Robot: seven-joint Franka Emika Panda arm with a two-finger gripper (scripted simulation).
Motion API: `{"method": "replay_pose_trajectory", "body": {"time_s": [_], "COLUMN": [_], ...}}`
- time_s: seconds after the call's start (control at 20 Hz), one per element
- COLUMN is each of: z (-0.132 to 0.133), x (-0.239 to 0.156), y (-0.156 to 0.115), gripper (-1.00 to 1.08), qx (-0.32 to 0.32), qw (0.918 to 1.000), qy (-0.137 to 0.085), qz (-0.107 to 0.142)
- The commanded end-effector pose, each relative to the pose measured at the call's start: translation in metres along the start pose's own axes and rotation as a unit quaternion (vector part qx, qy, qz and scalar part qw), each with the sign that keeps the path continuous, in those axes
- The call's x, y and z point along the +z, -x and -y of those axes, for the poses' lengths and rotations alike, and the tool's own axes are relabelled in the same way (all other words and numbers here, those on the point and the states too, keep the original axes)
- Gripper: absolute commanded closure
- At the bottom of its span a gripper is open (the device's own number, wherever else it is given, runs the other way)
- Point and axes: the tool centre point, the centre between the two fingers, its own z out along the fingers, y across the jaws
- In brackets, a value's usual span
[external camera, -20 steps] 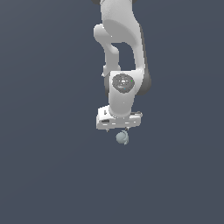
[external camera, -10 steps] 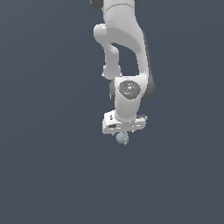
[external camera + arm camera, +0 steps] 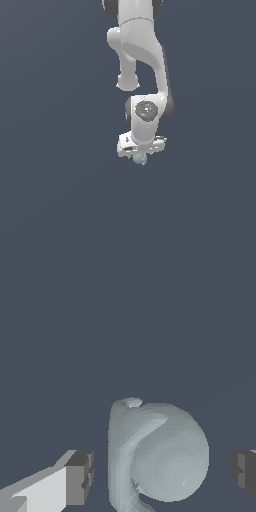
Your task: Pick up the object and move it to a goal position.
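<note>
Seen from the exterior view, the tool point(image 3: 140, 156) hangs right over the object point(image 3: 140, 159), which peeks out just beneath it. On the wrist view, the object point(image 3: 160, 453) sits between the fingers point(image 3: 80, 477) (gaps on both sides), so they're spread apart, not touching it.

Even, dim, sharp, shadowless render

1. Arm point(image 3: 142, 55): smooth white plastic-looking shell, soft satin sheen, light grey shading on curves.
2. Wrist joint cap point(image 3: 146, 110): duller grey disc, matt, faint speckle.
3. Gripper point(image 3: 140, 153): same smooth white finish on the body. Fingertips point(image 3: 80, 477) carry dark grey matt pads, flat-faced, rubbery look.
4. Object point(image 3: 160, 456): pale grey-blue, smooth, matt with mild gloss. Faceted shading on the rim, no texture or pattern.
5. Background point(image 3: 50, 150): flat dark slate-blue, fully matt, material unclear.
</note>
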Motion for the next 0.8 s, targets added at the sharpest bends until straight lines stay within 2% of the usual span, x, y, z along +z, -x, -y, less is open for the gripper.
{"method": "replay_pose_trajectory", "body": {"time_s": [0.0,0.25,0.3,0.75], "z": [0.0004,0.0003,0.0003,0.0003], "x": [0.0112,0.0178,0.0178,0.0178], "y": [0.0001,-0.0013,-0.0013,-0.0013], "gripper": [-0.92,-0.92,1.08,1.08], "qx": [0.0,0.0,0.0,0.0], "qw": [1.0,1.0,1.0,1.0], "qy": [0.0,0.0,0.0,0.0], "qz": [0.0,0.0,0.0,0.0]}}
